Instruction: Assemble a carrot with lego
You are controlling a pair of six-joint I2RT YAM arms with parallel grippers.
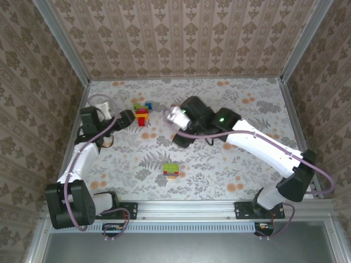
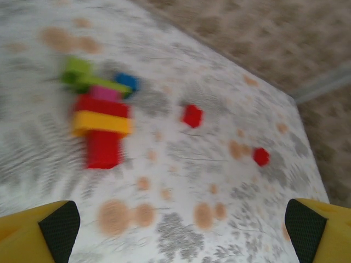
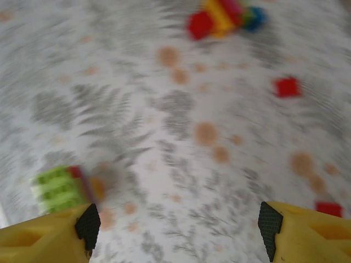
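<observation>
Left gripper (image 2: 181,230) and right gripper (image 3: 178,227): both have their jaws spread wide, with nothing held or touched, and hang above the patterned table (image 1: 230,164). The lego lies in four lots. One multicoloured stack (image 1: 142,114) of red, yellow, magenta, green and blue bricks sits far left of centre, beside the left gripper; one green-and-red stack (image 1: 170,169) lies near the middle; a first loose red brick (image 2: 192,115) and a second loose red brick (image 2: 261,156) lie apart, right of the multicoloured stack.
</observation>
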